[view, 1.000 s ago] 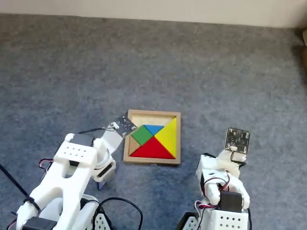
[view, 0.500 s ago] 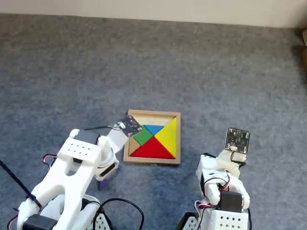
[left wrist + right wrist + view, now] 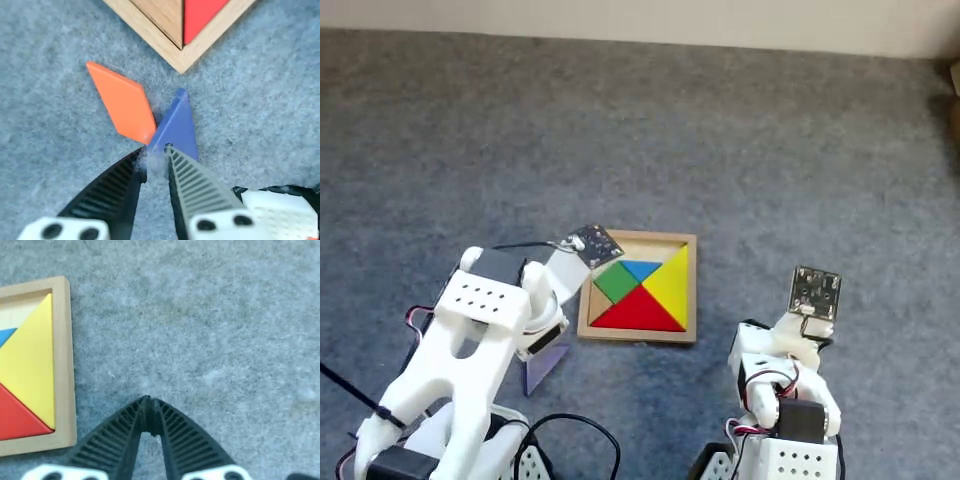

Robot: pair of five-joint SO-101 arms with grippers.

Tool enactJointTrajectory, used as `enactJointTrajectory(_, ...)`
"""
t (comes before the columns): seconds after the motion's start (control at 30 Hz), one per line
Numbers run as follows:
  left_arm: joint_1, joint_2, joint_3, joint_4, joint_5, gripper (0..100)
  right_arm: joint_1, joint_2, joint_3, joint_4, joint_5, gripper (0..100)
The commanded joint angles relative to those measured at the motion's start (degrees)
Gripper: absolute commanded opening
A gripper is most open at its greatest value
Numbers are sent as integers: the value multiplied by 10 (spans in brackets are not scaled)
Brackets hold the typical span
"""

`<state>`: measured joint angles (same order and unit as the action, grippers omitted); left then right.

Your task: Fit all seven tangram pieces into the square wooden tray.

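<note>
Left wrist view: the left end effector (image 3: pixel 156 150), jaws slightly parted, grips the blue triangle's (image 3: pixel 177 125) near corner. The triangle is near-left of the tray (image 3: pixel 150 31), its long axis pointing towards it.

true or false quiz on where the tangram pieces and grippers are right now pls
1. The red triangular piece lies in the square wooden tray. True.
2. The orange parallelogram piece sits in the tray. False: it lies on the grey carpet, outside the tray.
3. The right gripper is shut, over carpet beside the tray. True.
4. The violet-blue triangular piece lies beside the right gripper. False: it is held in the left gripper, next to the orange parallelogram piece.
</note>
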<state>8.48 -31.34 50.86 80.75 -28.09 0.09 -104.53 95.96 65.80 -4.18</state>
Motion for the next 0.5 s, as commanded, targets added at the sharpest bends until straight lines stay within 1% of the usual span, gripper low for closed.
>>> enactJointTrajectory(0.0,7,-9,-36,30,-1,114,7,-7,57,-11,2,6)
enactJointTrajectory(0.1,3,-7,-28,36,0,206,7,-7,57,-11,2,6)
enactJointTrajectory(0.17,-10,-9,-3,32,-1,229,7,-7,57,-11,2,6)
enactJointTrajectory(0.2,-15,-5,8,17,-3,229,7,-7,57,-11,2,6)
enactJointTrajectory(0.33,-37,-5,90,-91,-4,231,7,-7,57,-11,2,6)
enactJointTrajectory(0.4,-38,-4,132,-152,-3,231,7,-7,57,-11,2,6)
enactJointTrajectory(0.47,-37,-6,154,-190,0,231,7,-7,57,-11,2,6)
